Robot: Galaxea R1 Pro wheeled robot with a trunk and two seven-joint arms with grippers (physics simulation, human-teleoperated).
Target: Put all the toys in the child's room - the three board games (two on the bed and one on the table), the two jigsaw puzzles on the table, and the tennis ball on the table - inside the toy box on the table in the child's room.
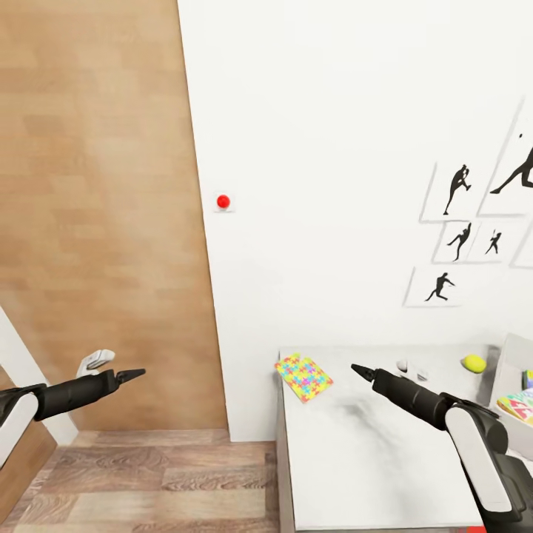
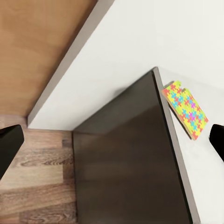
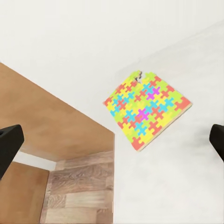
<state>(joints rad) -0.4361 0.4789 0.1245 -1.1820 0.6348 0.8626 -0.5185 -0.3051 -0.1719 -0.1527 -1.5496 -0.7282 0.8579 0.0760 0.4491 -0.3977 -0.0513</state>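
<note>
Probably light, stiff and flat, the puzzle box on the counter's far corner wants gripping by an overhanging edge; right hand empty, width untellable.

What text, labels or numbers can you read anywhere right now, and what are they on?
None: no readable text in any view.
Jigsaw puzzle box: only a coloured piece pattern, no lettering.
Box inside the toy box, at the head view's right edge: coloured print, cut off by the frame, too little to read.
Wall pictures: black player silhouettes, no words.
Red dot on the wall: unmarked.
</note>
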